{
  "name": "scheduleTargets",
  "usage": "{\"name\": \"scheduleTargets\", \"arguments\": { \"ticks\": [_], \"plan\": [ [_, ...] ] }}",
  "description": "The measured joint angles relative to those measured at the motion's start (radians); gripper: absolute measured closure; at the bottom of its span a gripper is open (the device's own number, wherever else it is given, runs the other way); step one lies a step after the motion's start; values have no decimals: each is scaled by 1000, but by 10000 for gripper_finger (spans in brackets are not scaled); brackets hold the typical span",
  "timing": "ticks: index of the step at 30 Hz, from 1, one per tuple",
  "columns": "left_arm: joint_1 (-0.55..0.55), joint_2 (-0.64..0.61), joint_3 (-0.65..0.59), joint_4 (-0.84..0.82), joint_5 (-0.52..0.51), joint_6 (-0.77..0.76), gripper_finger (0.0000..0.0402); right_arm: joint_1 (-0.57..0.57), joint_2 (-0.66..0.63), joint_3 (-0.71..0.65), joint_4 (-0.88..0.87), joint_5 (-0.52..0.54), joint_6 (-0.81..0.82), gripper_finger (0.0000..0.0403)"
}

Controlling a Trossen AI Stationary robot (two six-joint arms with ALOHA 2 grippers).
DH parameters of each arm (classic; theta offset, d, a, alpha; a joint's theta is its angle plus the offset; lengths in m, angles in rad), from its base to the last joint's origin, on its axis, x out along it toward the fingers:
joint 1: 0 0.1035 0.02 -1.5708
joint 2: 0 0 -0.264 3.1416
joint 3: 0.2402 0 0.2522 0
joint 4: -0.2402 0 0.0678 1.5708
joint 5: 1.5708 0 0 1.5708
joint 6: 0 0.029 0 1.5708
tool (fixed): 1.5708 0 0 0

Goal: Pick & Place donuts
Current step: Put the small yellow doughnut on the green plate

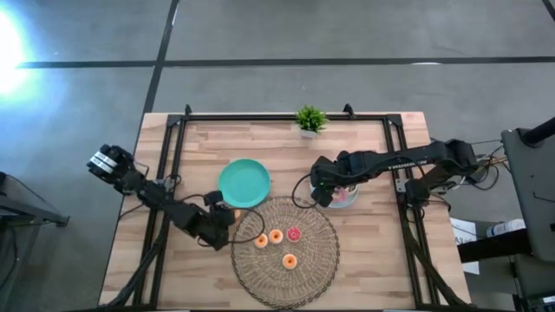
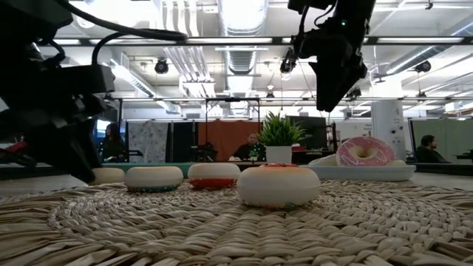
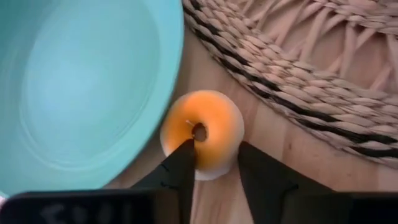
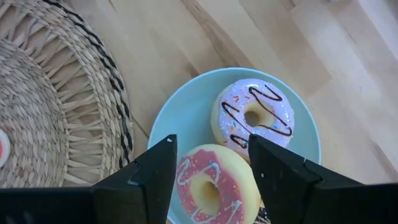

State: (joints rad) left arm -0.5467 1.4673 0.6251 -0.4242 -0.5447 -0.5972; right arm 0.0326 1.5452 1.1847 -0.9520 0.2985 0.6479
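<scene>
Left wrist view: left pincer [image 3: 214,163] grips orange donut [image 3: 203,132]; right pincer [image 4: 211,163] open.

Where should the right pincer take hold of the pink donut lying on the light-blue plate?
Come straight down with the right pincer open and take the pink donut across its outer rim. It lies tilted, and the white-frosted donut crowds one side, so set the fingers on the free sides.

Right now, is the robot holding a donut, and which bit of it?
Yes. The left gripper pinches a small orange donut across its ring, one finger in the hole. The right gripper, open over the plate's donuts, holds nothing.
</scene>
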Motion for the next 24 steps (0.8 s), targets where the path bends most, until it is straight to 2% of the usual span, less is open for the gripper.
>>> {"name": "scheduleTargets", "arguments": {
  "ticks": [8, 12, 16, 20, 24],
  "plan": [
    [3, 27, -5, 7, 1, -15, 394, 0, 0, 0, 1, 0, 0, 211],
    [3, 21, 0, 2, 19, -51, 400, 0, 0, 0, 6, 0, 0, 211],
    [0, -15, 32, -23, 91, -98, 401, 0, -1, 0, 51, -14, -1, 211],
    [-5, -101, 57, -59, 128, -119, 401, -1, -5, 0, 172, -99, -33, 214],
    [4, -239, 54, -54, 181, -131, 401, 9, -6, -2, 363, -214, -191, 220]
  ]
}}
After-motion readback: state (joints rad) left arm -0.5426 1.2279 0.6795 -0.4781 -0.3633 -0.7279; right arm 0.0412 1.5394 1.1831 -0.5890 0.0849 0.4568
